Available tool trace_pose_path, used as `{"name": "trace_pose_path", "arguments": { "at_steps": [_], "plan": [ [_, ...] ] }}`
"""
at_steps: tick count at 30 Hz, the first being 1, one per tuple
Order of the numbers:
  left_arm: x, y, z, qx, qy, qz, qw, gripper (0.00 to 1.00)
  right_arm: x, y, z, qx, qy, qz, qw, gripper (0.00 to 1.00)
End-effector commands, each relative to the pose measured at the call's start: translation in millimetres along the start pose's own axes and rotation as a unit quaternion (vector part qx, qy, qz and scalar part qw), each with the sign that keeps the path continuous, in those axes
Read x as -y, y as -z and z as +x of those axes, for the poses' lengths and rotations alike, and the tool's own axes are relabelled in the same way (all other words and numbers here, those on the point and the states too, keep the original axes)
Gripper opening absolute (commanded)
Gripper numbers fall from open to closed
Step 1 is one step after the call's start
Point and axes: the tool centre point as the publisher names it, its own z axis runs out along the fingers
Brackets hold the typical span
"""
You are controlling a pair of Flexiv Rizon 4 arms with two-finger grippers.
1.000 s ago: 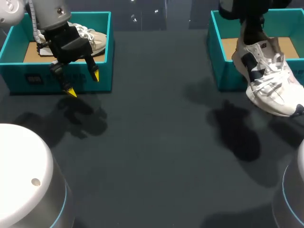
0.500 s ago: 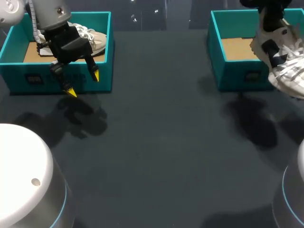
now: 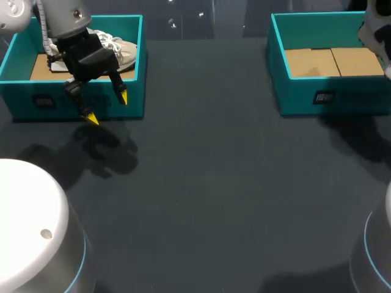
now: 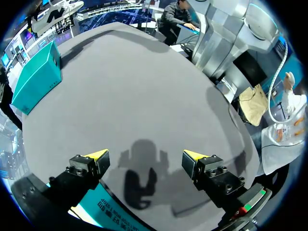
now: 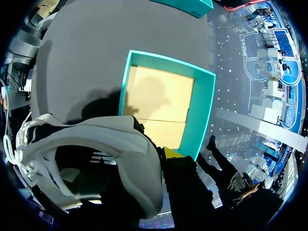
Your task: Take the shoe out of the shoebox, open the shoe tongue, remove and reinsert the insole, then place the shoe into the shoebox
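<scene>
A white shoe with dark markings [image 5: 91,144] hangs above the right teal shoebox [image 5: 204,108], with my right gripper [image 5: 162,156] shut on its heel collar; one yellow fingertip [image 5: 170,153] shows outside the collar. In the head view only a sliver of this shoe [image 3: 374,33] shows at the right edge, and the right shoebox [image 3: 305,97] holds nothing but its cardboard floor. My left gripper [image 3: 105,107] hangs open and empty just in front of the left teal shoebox [image 3: 36,101]; in its wrist view the left gripper [image 4: 144,156] has bare table between its fingers.
A second white and beige shoe [image 3: 116,47] lies in the left shoebox, behind my left arm. The dark table [image 3: 201,183] stretches between the two boxes. Both robot bases rise at the near corners.
My right arm has lifted the white shoe up and to the right, from the front of the right shoebox almost out of the head view. The left arm has not moved.
</scene>
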Motion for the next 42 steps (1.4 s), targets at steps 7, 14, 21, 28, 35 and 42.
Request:
{"name": "trace_pose_path", "arguments": {
  "at_steps": [7, 14, 21, 28, 35, 42],
  "plan": [
    [0, 0, 0.2, 0.0, 0.0, -0.001, 1.0, 1.0, 0.5, 0, -8.4, -0.009, 0.001, -0.002, 1.0, 0.0],
    [0, 0, 0.2, 0.0, 0.0, -0.001, 1.0, 1.0, 0.5, 0, -8.4, -0.009, 0.001, -0.002, 1.0, 0.0],
    [0, 0, 0.2, 0.0, 0.0, -0.001, 1.0, 1.0, 30.4, -33, -34.0, -0.002, 0.009, -0.003, 1.0, 0.0],
    [0, 0, 0.2, 0.0, 0.0, -0.001, 1.0, 1.0, 50.8, -48, -46.0, 0.009, -0.001, -0.011, 1.0, 0.0],
    [0, 0, 0.2, 0.0, 0.0, -0.001, 1.0, 1.0, 68.4, -58, -27.0, -0.007, -0.147, -0.011, 0.989, 0.0],
    [0, 0, 0.2, 0.0, 0.0, -0.001, 1.0, 1.0, 76.3, -66, 3.7, -0.023, -0.329, -0.013, 0.944, 0.0]
  ]
}}
